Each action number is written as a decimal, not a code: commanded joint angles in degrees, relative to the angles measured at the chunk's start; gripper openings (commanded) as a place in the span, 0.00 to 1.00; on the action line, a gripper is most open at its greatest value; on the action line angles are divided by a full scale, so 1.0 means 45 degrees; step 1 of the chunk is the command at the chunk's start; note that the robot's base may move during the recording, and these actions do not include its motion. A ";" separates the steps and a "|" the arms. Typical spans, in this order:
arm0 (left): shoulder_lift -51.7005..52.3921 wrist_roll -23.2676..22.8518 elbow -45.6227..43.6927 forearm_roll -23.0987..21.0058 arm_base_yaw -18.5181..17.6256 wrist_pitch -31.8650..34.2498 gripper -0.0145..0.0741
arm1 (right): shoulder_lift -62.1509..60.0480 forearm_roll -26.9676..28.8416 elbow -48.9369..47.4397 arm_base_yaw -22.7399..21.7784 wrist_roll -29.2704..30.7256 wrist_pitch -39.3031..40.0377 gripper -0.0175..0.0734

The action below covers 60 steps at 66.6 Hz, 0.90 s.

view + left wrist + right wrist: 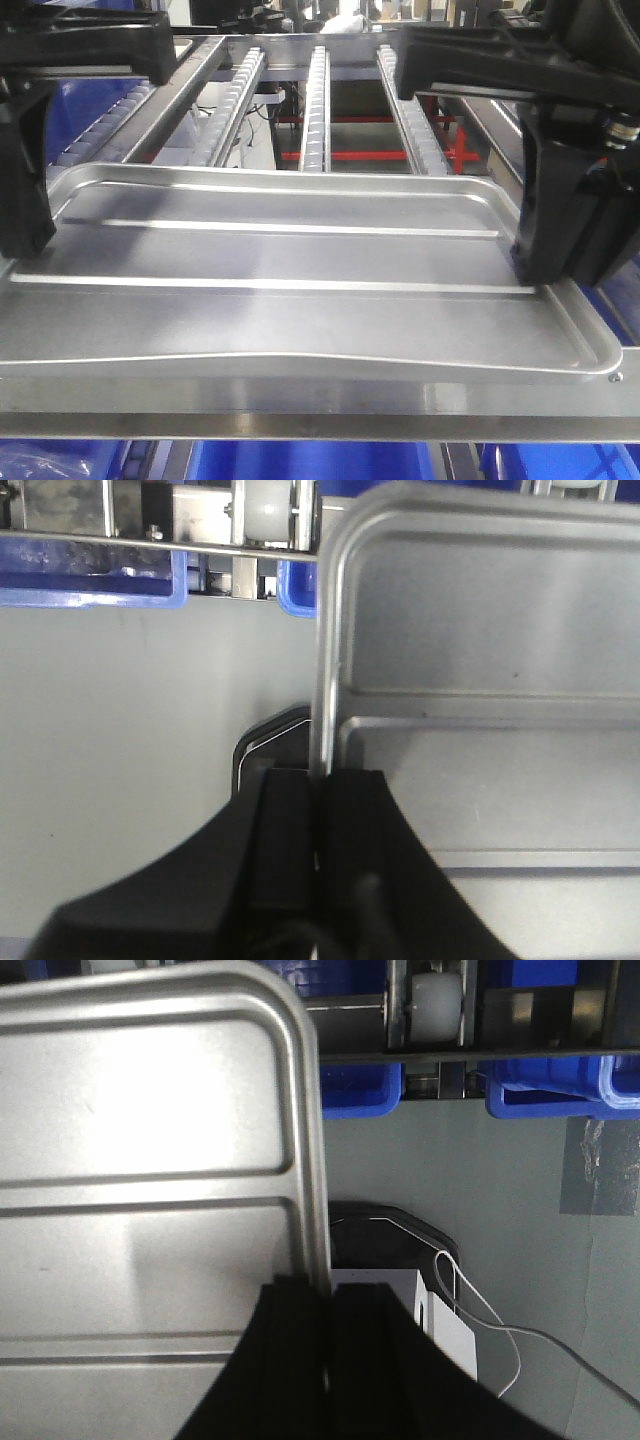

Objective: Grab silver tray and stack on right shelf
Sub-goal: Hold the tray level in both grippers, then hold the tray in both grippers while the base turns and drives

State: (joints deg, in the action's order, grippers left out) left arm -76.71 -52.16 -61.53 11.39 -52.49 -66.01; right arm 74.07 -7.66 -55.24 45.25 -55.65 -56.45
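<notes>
The silver tray fills the front view, wide and shallow with two long ridges, its near edge over the broad front bar of the right shelf. My left gripper is shut on the tray's left rim; the black fingers pinch it from both sides. Over on the tray's right rim, my right gripper is shut in the same way. In the front view both black grippers, the left gripper and the right gripper, stand at the tray's two ends.
Roller lanes and rails of the shelf run back behind the tray. Blue bins sit under the rack. A white box with a thin cable lies on the grey floor below the right gripper.
</notes>
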 commanded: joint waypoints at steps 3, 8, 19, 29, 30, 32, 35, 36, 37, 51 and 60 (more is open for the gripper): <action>0.0410 0.0102 -0.0348 -0.0054 -0.0104 0.0013 0.05 | -0.0400 -0.0066 -0.0382 0.0030 -0.0115 0.0709 0.25; 0.0410 0.0102 -0.0348 -0.0054 -0.0104 0.0013 0.05 | -0.0400 -0.0066 -0.0382 0.0030 -0.0115 0.0709 0.25; 0.0410 0.0102 -0.0348 -0.0054 -0.0104 0.0013 0.05 | -0.0400 -0.0066 -0.0382 0.0030 -0.0115 0.0709 0.25; 0.0410 0.0102 -0.0348 -0.0054 -0.0104 0.0013 0.05 | -0.0400 -0.0066 -0.0382 0.0030 -0.0115 0.0709 0.25; 0.0410 0.0102 -0.0348 -0.0054 -0.0104 0.0013 0.05 | -0.0400 -0.0066 -0.0382 0.0030 -0.0115 0.0709 0.25; 0.0410 0.0102 -0.0348 -0.0054 -0.0104 0.0013 0.05 | -0.0400 -0.0066 -0.0382 0.0030 -0.0115 0.0709 0.25; 0.0410 0.0102 -0.0348 -0.0054 -0.0104 0.0013 0.05 | -0.0400 -0.0066 -0.0382 0.0030 -0.0115 0.0709 0.25; 0.0410 0.0102 -0.0348 -0.0054 -0.0104 0.0013 0.05 | -0.0400 -0.0066 -0.0382 0.0030 -0.0115 0.0709 0.25; 0.0410 0.0102 -0.0348 -0.0054 -0.0104 0.0013 0.05 | -0.0400 -0.0066 -0.0382 0.0030 -0.0115 0.0709 0.25; 0.0410 0.0102 -0.0348 -0.0054 -0.0104 0.0013 0.05 | -0.0400 -0.0066 -0.0382 0.0030 -0.0115 0.0709 0.25; 0.0410 0.0102 -0.0348 -0.0054 -0.0104 0.0013 0.05 | -0.0400 -0.0066 -0.0382 0.0030 -0.0115 0.0709 0.25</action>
State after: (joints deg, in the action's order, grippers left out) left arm -76.71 -52.16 -61.53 11.39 -52.49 -66.49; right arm 74.07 -7.56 -55.24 45.25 -55.77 -56.45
